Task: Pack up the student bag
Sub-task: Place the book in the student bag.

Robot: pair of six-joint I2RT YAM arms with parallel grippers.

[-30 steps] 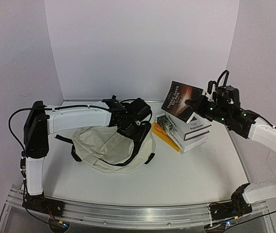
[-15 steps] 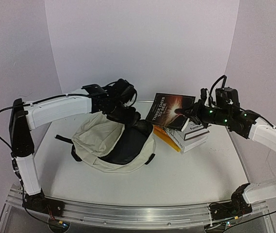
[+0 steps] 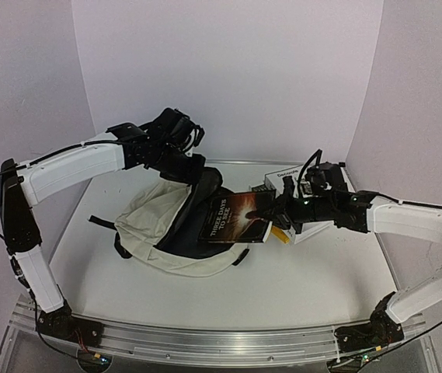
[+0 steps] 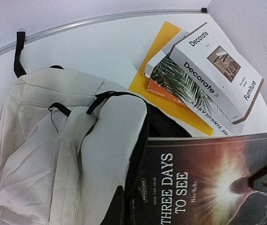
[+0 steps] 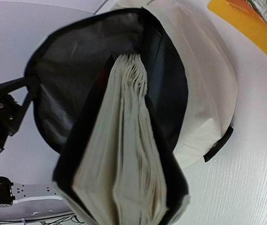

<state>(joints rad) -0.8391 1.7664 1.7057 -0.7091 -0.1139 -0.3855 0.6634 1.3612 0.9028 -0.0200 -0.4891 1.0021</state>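
The left pincer (image 3: 193, 166) is clamped on the bag (image 3: 152, 224) rim, holding its mouth open; the right pincer (image 3: 277, 215) grips a dark book (image 3: 234, 218) at that opening

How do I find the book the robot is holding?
Find the big cream bag. At its open black mouth the right gripper holds a book. It is the only dark one, titled "Three Days to See"; the stacked books beside it are white and yellow.
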